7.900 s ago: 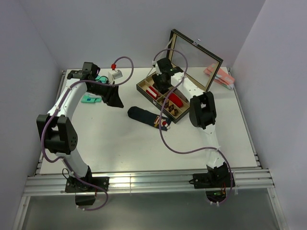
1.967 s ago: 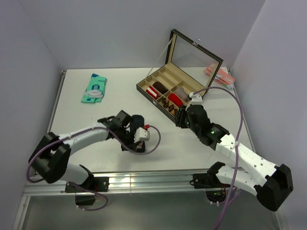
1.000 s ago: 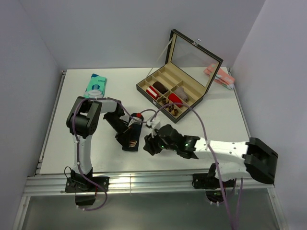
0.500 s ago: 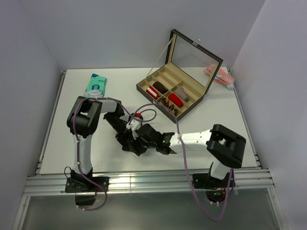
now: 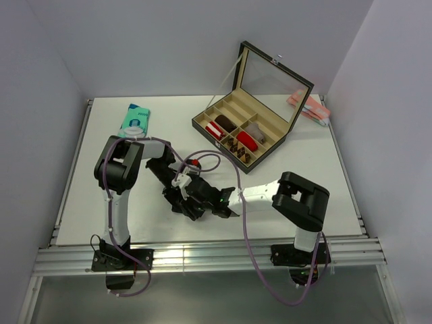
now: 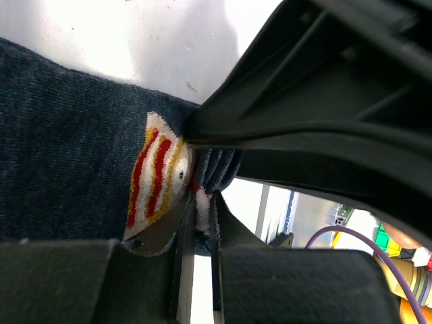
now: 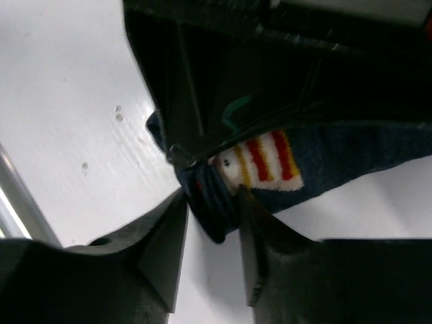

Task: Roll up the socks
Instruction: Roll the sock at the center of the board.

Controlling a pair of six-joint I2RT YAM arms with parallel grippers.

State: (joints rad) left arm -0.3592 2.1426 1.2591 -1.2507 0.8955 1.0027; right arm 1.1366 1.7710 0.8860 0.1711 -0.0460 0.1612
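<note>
A navy sock [image 6: 67, 148] with a red, yellow and white striped patch [image 6: 158, 177] lies flat on the white table. My left gripper [image 6: 201, 206] is shut on its bunched edge, with the jaws nearly together. In the right wrist view the same sock [image 7: 337, 152] has its folded end between my right gripper's [image 7: 212, 212] fingers, which are closing on it from both sides. In the top view the two grippers, left [image 5: 177, 194] and right [image 5: 197, 201], meet tip to tip near the table's front middle and hide most of the sock.
An open compartment box [image 5: 270, 138] at the back holds red, striped and dark brown rolls. A teal printed packet [image 5: 133, 123] lies at the back left. A pink item [image 5: 309, 106] sits at the back right. The table's front rail runs just below the grippers.
My right arm has swung from the right side across to the sock and closed in beside the left gripper. The left gripper has come down and closed on the sock.
</note>
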